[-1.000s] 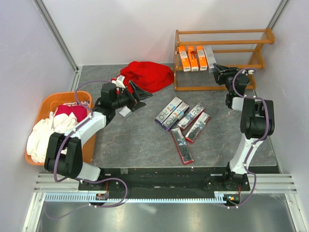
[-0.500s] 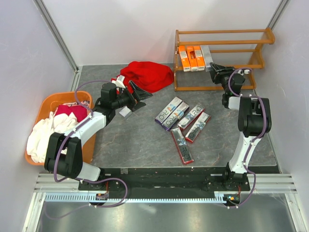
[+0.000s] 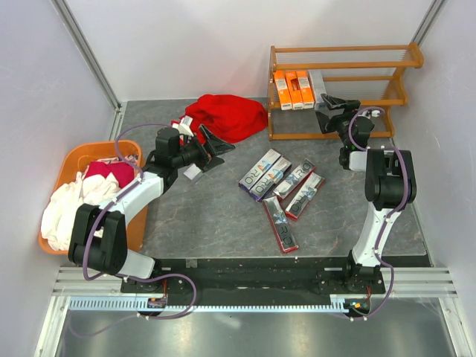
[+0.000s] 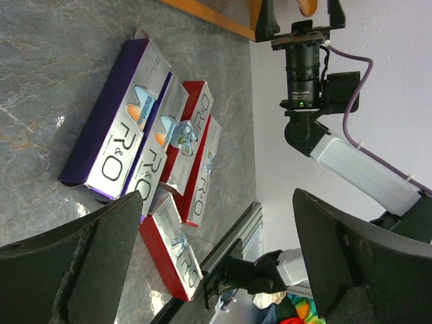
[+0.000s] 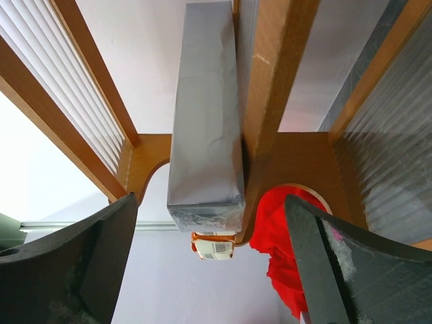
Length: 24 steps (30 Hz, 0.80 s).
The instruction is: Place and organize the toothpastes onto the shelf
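The wooden shelf [image 3: 338, 56] stands at the back right. On its middle tier lie three orange toothpastes [image 3: 292, 89] and, to their right, a silver-grey one [image 3: 318, 85]. My right gripper [image 3: 325, 111] hangs open just in front of that grey box [image 5: 206, 115], whose end lies between the spread fingers without touching them, beside the orange boxes. Several purple, silver and red toothpastes [image 3: 281, 190] lie on the table's middle. My left gripper [image 3: 219, 149] is open and empty, facing those boxes [image 4: 111, 135] from the left.
A red cloth [image 3: 227, 115] lies left of the shelf, close behind my left gripper. An orange basket [image 3: 74, 160] full of clothes sits at the left edge. White walls close the table on three sides.
My right gripper has opened and let go of the silver-grey box, which now rests on the shelf beside the orange ones. That wrist has moved a little to the left. The left arm has not moved.
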Motion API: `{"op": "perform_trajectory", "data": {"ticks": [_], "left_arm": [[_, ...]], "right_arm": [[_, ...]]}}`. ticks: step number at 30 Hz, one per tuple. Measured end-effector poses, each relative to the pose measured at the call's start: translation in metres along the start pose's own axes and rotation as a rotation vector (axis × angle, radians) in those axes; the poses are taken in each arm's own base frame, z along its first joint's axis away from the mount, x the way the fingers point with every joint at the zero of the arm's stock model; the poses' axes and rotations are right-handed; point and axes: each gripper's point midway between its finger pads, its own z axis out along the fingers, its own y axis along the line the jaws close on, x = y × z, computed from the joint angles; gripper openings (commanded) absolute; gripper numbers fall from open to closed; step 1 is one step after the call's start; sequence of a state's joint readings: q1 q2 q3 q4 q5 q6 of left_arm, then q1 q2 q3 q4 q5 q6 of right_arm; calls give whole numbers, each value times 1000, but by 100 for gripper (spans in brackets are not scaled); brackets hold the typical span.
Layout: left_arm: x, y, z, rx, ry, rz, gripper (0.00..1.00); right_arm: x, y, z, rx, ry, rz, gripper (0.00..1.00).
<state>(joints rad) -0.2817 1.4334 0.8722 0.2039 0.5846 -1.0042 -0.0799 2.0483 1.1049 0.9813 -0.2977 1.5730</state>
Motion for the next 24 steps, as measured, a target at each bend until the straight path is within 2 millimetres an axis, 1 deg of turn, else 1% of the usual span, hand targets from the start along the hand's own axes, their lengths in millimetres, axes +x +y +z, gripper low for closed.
{"op": "perform_trajectory", "data": {"ticks": [5, 8, 12, 14, 18, 21, 24], "left_arm": [[4, 12, -1, -46, 9, 16, 100], [5, 22, -2, -86, 9, 34, 100], [3, 35, -4, -162, 6, 78, 100], [-3, 38, -4, -199, -1, 112, 100], [-27, 40, -1, -277, -41, 205, 100], [-41, 48, 1, -349, -57, 267, 100], [-52, 62, 5, -435, -57, 332, 100]], "right_arm": [[1, -7, -5, 9, 6, 5, 98], [1, -16, -14, 31, 5, 13, 98], [-5, -28, -37, 65, -19, 30, 98], [-9, -30, -49, 74, -32, 36, 98], [-10, -33, -70, 84, -29, 41, 98], [-1, -39, -82, 99, -2, 44, 98], [13, -49, -99, 131, 38, 38, 98]]}}
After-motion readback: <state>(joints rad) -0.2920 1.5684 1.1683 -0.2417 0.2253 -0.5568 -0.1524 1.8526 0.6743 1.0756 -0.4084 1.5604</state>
